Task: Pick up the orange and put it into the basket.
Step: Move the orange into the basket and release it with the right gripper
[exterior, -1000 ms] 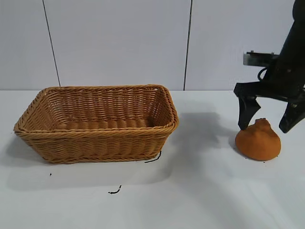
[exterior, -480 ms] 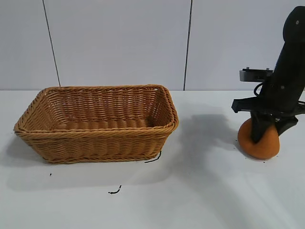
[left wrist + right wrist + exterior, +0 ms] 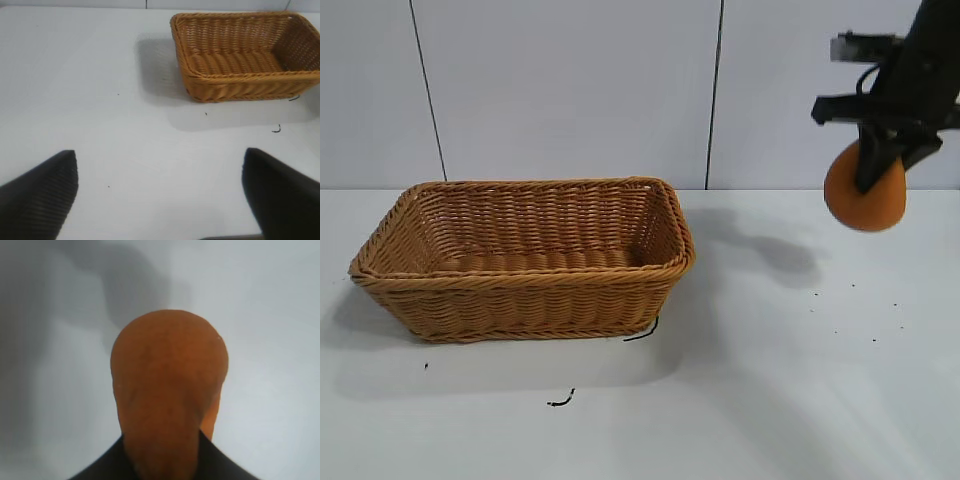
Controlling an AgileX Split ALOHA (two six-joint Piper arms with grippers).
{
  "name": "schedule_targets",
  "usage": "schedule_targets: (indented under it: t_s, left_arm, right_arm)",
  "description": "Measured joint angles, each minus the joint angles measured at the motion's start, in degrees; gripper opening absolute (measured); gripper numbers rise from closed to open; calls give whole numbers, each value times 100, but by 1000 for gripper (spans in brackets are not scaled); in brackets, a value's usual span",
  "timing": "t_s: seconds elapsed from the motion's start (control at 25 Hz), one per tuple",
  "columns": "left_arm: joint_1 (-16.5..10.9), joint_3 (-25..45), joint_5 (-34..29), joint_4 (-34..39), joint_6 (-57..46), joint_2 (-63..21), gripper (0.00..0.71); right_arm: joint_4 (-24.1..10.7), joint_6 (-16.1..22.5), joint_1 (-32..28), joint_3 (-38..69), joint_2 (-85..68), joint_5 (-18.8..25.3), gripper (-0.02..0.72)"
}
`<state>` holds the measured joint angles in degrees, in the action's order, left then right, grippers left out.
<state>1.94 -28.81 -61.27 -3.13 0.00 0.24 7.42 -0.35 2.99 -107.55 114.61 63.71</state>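
One orange (image 3: 865, 200) clamped in right tool (image 3: 880, 160), aloft, well apart from basket (image 3: 525, 262).

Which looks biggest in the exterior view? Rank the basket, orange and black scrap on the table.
1. basket, by far the largest.
2. orange, held above the table in the right gripper; how near it hangs to the camera is unclear, but the gap is too wide to change the order.
3. black scrap, smallest.

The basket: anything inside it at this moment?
Nothing visible inside the basket; its woven floor shows bare, though the near wall hides part of it. The orange hangs in the right gripper, off to its side.
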Motion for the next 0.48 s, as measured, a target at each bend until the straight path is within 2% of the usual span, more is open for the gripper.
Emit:
schedule_targets:
  t_s: [0.2, 0.48]
  left_arm:
    - [0, 0, 0, 0, 0, 0, 639]
    - [0, 0, 0, 0, 0, 0, 639]
  right_arm:
    - [5, 35, 477, -144, 0, 30, 66]
    - [36, 35, 1712, -149, 6, -146, 66]
